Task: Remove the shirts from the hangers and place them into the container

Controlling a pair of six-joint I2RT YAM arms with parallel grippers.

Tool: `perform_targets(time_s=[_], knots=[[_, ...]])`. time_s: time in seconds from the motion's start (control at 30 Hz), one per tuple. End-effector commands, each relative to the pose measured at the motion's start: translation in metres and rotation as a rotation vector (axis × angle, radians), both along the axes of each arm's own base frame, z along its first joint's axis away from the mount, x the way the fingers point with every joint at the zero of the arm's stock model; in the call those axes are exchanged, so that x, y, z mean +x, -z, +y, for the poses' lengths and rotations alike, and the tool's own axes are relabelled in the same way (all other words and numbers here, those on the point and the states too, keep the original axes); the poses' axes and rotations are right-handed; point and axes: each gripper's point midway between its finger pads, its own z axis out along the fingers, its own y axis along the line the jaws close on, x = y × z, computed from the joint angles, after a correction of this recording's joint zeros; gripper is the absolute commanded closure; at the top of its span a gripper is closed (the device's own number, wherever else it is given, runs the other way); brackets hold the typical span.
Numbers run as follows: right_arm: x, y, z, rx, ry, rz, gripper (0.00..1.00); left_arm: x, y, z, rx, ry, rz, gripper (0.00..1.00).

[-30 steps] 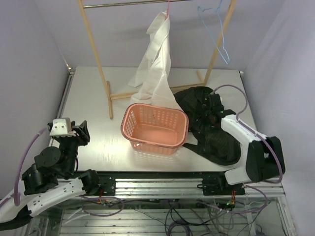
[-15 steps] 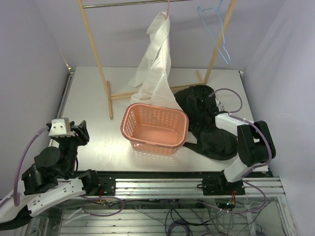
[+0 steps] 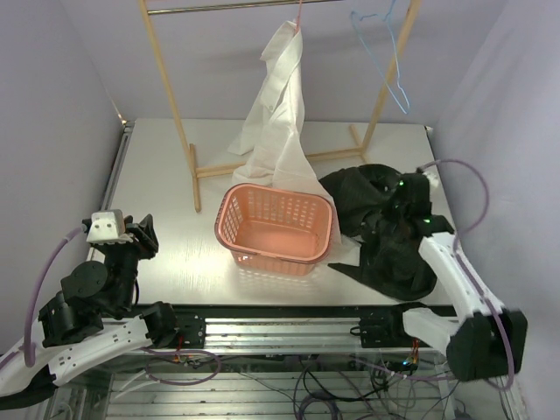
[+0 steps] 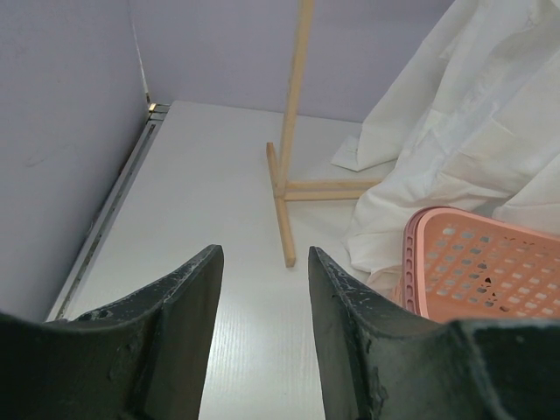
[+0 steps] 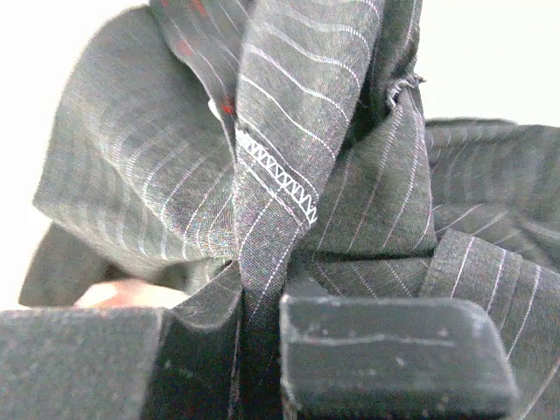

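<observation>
- Your right end effector is clamped shut on a fold of the dark pinstriped shirt. The wrist view shows the cloth pinched between its fingers, with a white zigzag seam just above them.
- The rest of that shirt lies bunched on the bench below this end effector and on your side of it.
- The light blue hanger hangs from the top of the wooden rack, beyond the end effector.
- To its left stands the salmon-pink laundry basket, with both shirts outside it and the dark cloth just beside its right wall.
- The cream-white shirt hangs from the pink hanger, and its hem drapes down behind the basket's far rim.
- Your left end effector is about half open and holds nothing. The rack's foot lies ahead of it, with the cream-white shirt and the basket to its right.
</observation>
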Motion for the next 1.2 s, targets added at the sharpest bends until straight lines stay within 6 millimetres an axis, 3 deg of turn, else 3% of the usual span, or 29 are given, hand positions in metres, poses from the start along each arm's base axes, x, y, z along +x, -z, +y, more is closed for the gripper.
perform_targets(time_s=[0.0,0.13,0.37,0.63,0.77,0.93,1.17], knots=[[-0.011,-0.094,-0.029,-0.073,0.122,-0.174,1.00,0.002,0.001,-0.002,0.012,-0.014,0.006,0.46],[-0.025,-0.166,-0.031,-0.066,0.113,-0.323,1.00,0.002,0.001,-0.002,0.011,-0.016,0.006,0.46],[-0.051,-0.254,-0.007,0.005,-0.044,-0.457,1.00,0.001,0.001,0.001,-0.004,-0.017,-0.001,0.47],[-0.086,-0.370,-0.016,-0.037,-0.051,-0.655,1.00,0.002,0.002,-0.001,0.012,-0.025,0.008,0.49],[-0.093,-0.428,-0.004,-0.026,-0.130,-0.741,1.00,0.005,0.003,-0.006,0.035,-0.022,0.017,0.49],[-0.097,-0.482,0.018,0.020,-0.244,-0.856,1.00,0.006,0.004,-0.009,0.052,-0.013,0.020,0.49],[-0.110,-0.532,0.053,0.130,-0.425,-1.050,1.00,0.005,0.003,-0.006,0.039,-0.018,0.018,0.50]])
